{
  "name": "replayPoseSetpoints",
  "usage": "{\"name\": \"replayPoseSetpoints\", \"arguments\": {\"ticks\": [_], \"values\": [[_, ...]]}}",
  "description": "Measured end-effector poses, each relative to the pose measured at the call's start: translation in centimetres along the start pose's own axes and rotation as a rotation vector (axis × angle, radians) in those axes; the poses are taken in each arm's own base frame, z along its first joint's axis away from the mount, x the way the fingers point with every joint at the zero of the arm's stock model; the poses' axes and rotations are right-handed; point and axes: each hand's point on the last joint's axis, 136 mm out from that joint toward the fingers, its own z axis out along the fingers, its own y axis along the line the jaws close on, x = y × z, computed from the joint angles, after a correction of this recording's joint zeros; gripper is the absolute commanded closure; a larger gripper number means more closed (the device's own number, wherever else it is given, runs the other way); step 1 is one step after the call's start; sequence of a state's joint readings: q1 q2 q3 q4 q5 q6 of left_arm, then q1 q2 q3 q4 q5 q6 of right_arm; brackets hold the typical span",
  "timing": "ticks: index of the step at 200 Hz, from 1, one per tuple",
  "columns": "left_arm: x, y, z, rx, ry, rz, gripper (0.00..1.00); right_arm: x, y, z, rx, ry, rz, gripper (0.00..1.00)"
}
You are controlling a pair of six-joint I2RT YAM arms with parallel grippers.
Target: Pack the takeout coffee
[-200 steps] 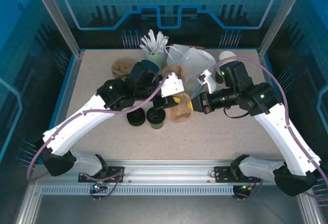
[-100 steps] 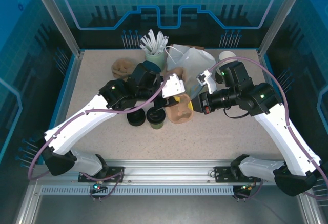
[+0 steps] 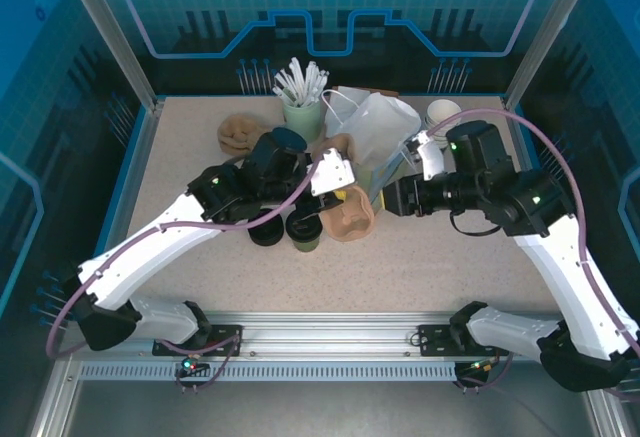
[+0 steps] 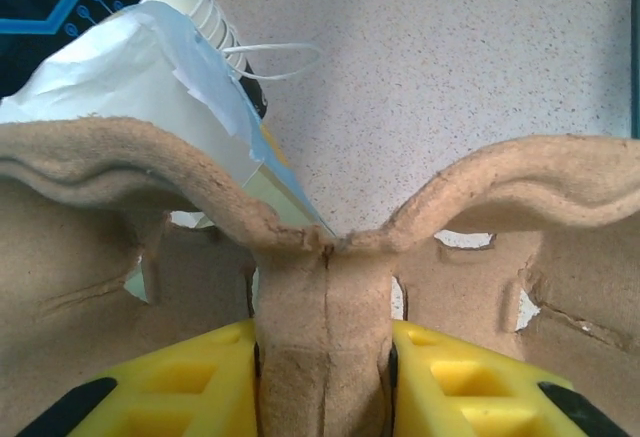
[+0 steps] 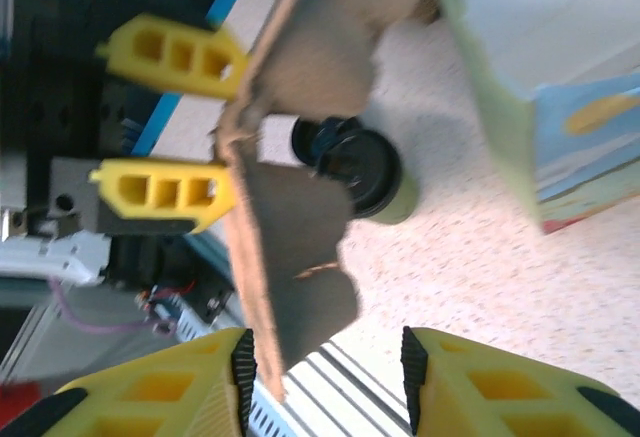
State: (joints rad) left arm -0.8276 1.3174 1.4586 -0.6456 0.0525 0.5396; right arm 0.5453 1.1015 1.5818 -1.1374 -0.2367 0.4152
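Note:
My left gripper (image 4: 322, 377) is shut on the middle rib of a brown pulp cup carrier (image 4: 322, 287). From above, the carrier (image 3: 350, 215) hangs at the table's centre, beside the white paper bag (image 3: 375, 132). A green coffee cup with a black lid (image 3: 305, 229) stands just left of it. My right gripper (image 5: 320, 377) is open, its left finger close beside the carrier's edge (image 5: 290, 247) but not clamping it. The right wrist view also shows the lidded cup (image 5: 360, 172) and the left gripper's yellow fingers (image 5: 165, 192). From above, my right gripper (image 3: 392, 197) sits right of the carrier.
A loose black lid (image 3: 265, 230) lies left of the cup. A green holder of white straws (image 3: 300, 107) and a second brown carrier (image 3: 238, 134) stand at the back. Stacked paper cups (image 3: 443, 112) sit at the back right. Bare table lies in front.
My right arm has drawn back to the right, away from the carrier. The left gripper has shifted slightly with the carrier still in it.

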Motion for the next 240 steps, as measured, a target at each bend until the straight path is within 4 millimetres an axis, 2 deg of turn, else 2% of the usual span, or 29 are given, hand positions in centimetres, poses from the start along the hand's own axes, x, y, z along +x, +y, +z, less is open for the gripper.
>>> {"name": "replayPoseSetpoints", "arguments": {"ticks": [38,75,106,176,196,240], "values": [[-1.1,0.6,-2.1,-0.053,-0.065,-0.027,0.66,-3.1,-3.7,-1.1,0.241,-0.105,0.079,0.33],[-0.9,0.6,-2.9,-0.070,-0.081,-0.066,0.66,-5.0,-8.7,0.5,0.442,-0.123,0.220,0.30],[-0.2,0.2,-3.2,-0.065,-0.086,-0.115,0.66,-5.7,-11.5,1.9,0.529,-0.130,0.329,0.30],[-1.3,0.0,-3.8,-0.046,-0.146,-0.173,0.68,-6.4,-14.9,5.5,0.554,-0.102,0.472,0.36],[-1.3,0.0,-3.8,-0.046,-0.146,-0.179,0.69,-6.2,-15.3,6.7,0.535,-0.078,0.500,0.38],[-1.1,-0.1,-3.8,-0.049,-0.154,-0.179,0.70,-6.0,-15.6,9.3,0.489,-0.026,0.540,0.53]]}}
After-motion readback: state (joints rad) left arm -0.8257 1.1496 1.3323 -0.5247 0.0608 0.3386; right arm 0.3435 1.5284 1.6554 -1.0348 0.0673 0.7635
